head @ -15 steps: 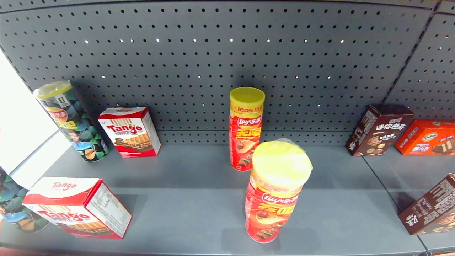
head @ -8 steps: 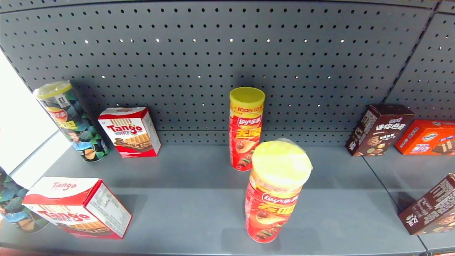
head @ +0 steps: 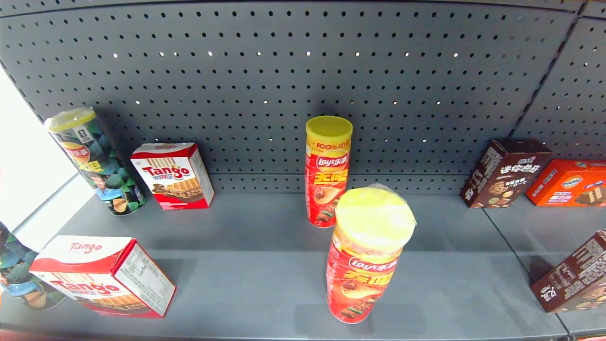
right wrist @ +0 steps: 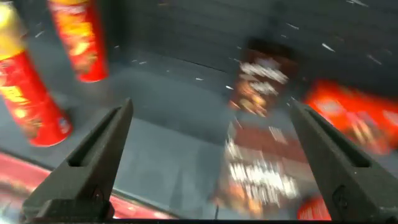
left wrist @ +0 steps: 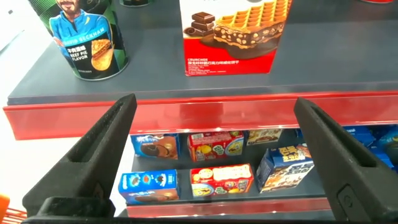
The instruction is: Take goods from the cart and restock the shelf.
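Observation:
Two red chip cans stand mid-shelf, one at the back (head: 328, 171) and one nearer the front (head: 367, 253). At the left are a dark green chip can (head: 94, 161) and two red-and-white wafer boxes (head: 173, 175) (head: 104, 277). My left gripper (left wrist: 214, 109) is open and holds nothing, in front of the shelf's red front edge (left wrist: 199, 115), below a wafer box (left wrist: 233, 34) and a chip can (left wrist: 84, 34). My right gripper (right wrist: 211, 109) is open with nothing in it, facing the shelf between the red cans (right wrist: 28, 93) and a brown box (right wrist: 258, 171).
Brown boxes (head: 505, 173) (head: 575, 274) and an orange box (head: 568, 182) stand at the shelf's right. Another dark can (head: 19, 277) sits at the left edge. A perforated grey back panel (head: 284, 71) closes the shelf. A lower shelf holds several small boxes (left wrist: 214, 165).

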{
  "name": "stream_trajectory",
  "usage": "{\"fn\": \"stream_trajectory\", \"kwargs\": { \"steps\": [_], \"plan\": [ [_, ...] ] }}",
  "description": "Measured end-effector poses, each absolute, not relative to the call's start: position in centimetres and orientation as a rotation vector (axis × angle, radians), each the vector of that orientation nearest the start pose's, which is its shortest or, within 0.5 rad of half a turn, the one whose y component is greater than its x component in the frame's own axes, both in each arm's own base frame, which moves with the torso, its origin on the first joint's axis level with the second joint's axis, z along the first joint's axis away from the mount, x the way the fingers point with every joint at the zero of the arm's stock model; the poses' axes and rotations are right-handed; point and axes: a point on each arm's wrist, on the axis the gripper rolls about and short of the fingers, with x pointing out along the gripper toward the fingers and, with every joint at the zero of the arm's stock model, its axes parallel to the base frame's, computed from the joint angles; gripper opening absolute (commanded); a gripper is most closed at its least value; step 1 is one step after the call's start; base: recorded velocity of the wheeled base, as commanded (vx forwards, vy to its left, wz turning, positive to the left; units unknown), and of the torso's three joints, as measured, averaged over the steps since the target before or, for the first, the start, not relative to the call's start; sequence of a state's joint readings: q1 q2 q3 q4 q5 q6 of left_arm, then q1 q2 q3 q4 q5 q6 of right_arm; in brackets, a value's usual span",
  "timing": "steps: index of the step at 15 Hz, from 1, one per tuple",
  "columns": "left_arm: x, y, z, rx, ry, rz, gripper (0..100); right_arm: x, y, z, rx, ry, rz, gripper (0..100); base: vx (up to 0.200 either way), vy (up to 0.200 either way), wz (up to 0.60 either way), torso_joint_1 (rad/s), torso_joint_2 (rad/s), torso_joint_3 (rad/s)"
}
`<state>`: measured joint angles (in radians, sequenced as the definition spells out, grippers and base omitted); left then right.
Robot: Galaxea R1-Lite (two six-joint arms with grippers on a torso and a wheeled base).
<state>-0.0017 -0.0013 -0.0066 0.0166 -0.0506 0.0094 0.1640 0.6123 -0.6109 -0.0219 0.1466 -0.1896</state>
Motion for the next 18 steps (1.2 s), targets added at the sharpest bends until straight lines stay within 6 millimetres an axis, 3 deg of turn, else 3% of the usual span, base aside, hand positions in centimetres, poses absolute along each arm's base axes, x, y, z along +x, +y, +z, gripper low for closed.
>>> {"fn": "stream_trajectory", "kwargs": {
  "steps": [4,8,13,18],
  "plan": [
    [-2.3,-0.1,7.5,0.009,0.009,-0.052,100,7.2,3.0,26.4,-0.221,0.024,0.501,100,0.000,0.000,0.00,0.000,0.00,0.000],
    [-2.3,-0.1,7.5,0.009,0.010,-0.052,100,10.3,5.9,25.0,-0.250,0.145,0.663,100,0.000,0.000,0.00,0.000,0.00,0.000],
    [-2.3,-0.1,7.5,0.009,0.010,-0.052,100,12.8,8.7,22.9,-0.284,0.223,0.748,100,0.000,0.000,0.00,0.000,0.00,0.000],
    [-2.3,-0.1,7.5,0.009,0.009,-0.052,100,14.0,10.4,21.6,-0.323,0.287,0.801,100,0.000,0.000,0.00,0.000,0.00,0.000]
  ]
}}
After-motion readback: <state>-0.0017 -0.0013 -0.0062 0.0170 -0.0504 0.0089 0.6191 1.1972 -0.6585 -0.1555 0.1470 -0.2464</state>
